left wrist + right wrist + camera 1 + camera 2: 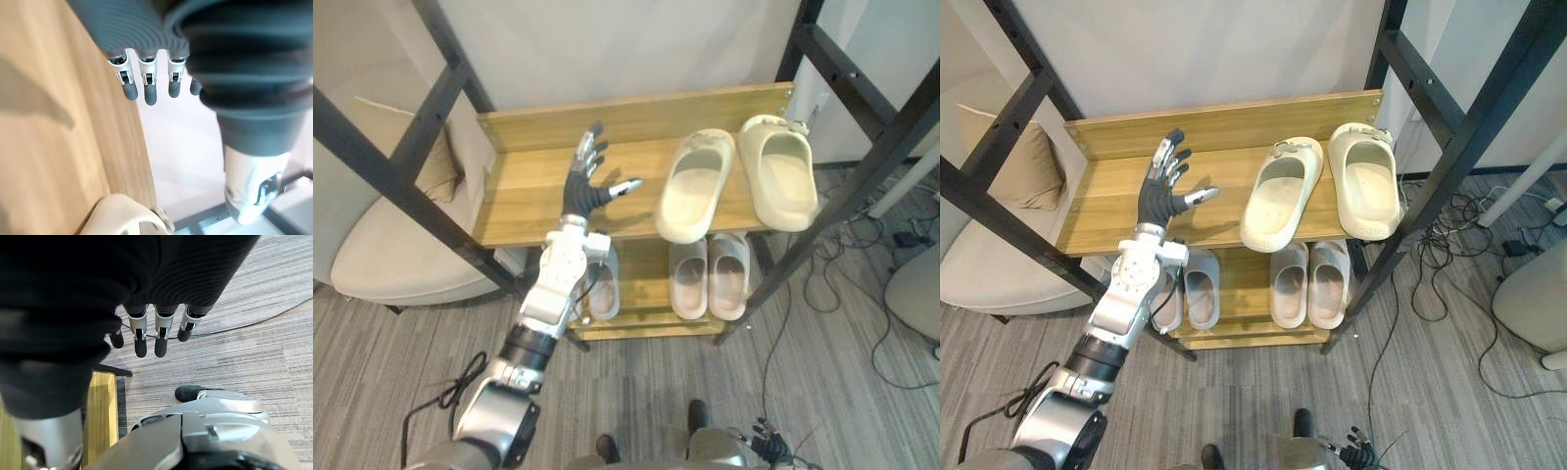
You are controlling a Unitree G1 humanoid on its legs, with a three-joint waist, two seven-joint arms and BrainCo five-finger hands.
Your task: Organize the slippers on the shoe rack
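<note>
Grey floor (822, 392), over which the right hand (161, 340) is hung, fingers straight and empty. Above the top shelf (524, 191) the left hand (587, 181) is spread open near the cream slippers (781, 171). The skewed slipper (695, 186), set at the front edge, could be swept off.

Over a light wooden shelf board (58, 147), left hand (146, 29) with silver dark-tipped fingers (150, 93) straight in a row, clear of the wood. At the board's far edge, rounded rim of a cream foam slipper (122, 215) lying on it. Beyond, plain white wall (186, 156).
</note>
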